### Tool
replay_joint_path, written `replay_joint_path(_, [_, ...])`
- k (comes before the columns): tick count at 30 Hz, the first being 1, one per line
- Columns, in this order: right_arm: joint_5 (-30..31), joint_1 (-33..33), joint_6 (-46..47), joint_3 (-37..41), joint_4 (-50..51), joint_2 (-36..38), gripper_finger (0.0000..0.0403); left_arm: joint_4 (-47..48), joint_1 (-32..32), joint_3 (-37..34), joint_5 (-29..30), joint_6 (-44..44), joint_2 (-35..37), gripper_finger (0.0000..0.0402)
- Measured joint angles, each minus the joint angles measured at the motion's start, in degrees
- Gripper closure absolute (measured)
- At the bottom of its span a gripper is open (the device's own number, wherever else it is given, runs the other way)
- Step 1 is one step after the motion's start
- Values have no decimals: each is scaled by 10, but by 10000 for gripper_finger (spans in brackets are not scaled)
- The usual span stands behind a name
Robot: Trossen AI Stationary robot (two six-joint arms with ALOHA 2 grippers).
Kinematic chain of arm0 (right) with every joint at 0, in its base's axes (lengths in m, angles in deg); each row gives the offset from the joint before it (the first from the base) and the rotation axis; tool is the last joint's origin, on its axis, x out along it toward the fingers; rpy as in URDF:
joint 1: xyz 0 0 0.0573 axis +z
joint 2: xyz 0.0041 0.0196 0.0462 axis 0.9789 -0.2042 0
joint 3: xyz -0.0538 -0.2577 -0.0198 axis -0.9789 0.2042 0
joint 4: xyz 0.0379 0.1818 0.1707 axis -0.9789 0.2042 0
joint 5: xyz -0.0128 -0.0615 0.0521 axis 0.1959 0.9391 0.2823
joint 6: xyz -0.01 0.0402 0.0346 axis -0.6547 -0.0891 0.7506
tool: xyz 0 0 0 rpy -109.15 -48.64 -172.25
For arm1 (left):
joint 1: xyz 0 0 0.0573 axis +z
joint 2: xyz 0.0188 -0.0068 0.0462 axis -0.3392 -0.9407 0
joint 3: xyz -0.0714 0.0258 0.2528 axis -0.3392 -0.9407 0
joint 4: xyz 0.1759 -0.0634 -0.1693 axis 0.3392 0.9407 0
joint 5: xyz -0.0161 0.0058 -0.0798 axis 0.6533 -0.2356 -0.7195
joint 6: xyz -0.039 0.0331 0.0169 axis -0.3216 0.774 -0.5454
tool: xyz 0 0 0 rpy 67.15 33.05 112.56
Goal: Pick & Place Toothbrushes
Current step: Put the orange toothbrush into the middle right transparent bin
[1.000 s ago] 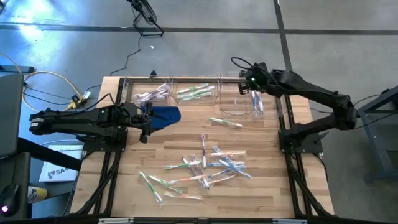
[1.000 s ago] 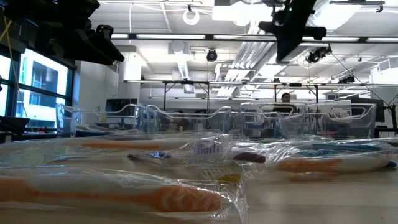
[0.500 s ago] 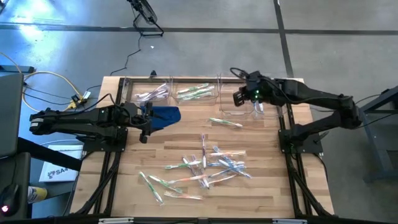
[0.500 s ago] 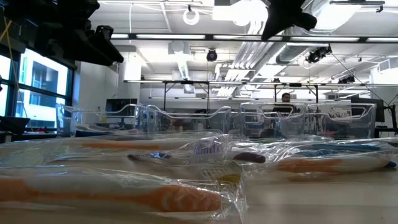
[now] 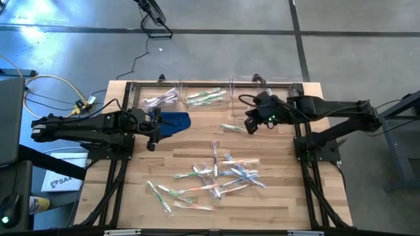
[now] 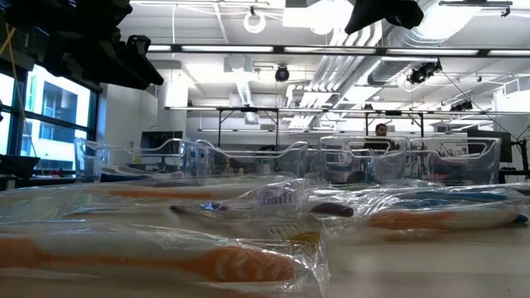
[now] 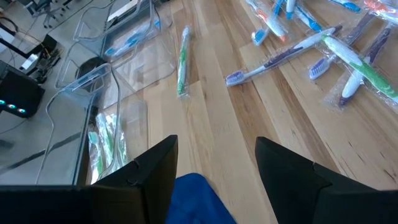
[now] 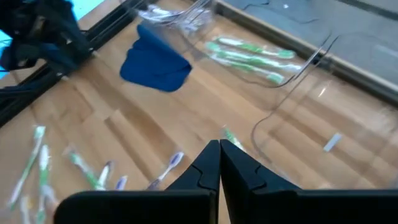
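Many toothbrushes [image 5: 216, 176], some in clear wrap, lie flat in a loose pile on the wooden table [image 5: 275, 203]; the low view shows them close up [image 6: 207, 261]. One green toothbrush [image 5: 237, 128] lies apart near the bins. My right gripper [image 5: 250, 127] hangs shut and empty above the table next to it; its wrist view [image 8: 219, 163] shows that toothbrush [image 8: 231, 138] just past the fingertips. My left gripper [image 5: 153, 129] waits open at the table's left, over the edge of a blue cloth [image 5: 172, 122]; in the left wrist view [image 7: 214, 168] the cloth [image 7: 194, 198] shows between the fingers.
Clear plastic bins stand in a row along the far edge: one with whitish toothbrushes [image 5: 161, 98], one with green ones [image 5: 207, 97], and one [image 5: 251, 113] beside my right gripper. Bare wood lies between the bins and the pile.
My right gripper has swung from above the far right bin toward the table's left and near side, turning as it went, and now hangs over bare wood by the lone green toothbrush. It has stayed shut.
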Motion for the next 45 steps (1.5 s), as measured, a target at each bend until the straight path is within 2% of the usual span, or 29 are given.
replay_joint_path(11, [0, 48, 60, 0, 8, -11, 399, 0, 0, 0, 0, 0, 0, 192])
replay_joint_path(21, [-1, 81, 61, 0, 13, -65, 400, 16, 0, 0, -1, -3, 0, 192])
replay_joint_path(25, [-30, 93, 60, 0, -12, -94, 399, 26, 0, 0, -14, -4, 0, 192])
replay_joint_path(30, [-78, 112, 36, 1, -89, -128, 400, 32, 0, 0, -21, -3, 0, 192])
replay_joint_path(36, [-130, 134, -49, 1, -244, -173, 400, 31, 0, 0, -21, -2, 0, 192])
replay_joint_path(41, [-193, 140, -80, 1, -344, -216, 398, 31, 0, 0, -21, -6, 0, 192])
replay_joint_path(45, [-196, 139, -81, 1, -376, -249, 397, 32, 0, 0, -21, -16, 0, 192])
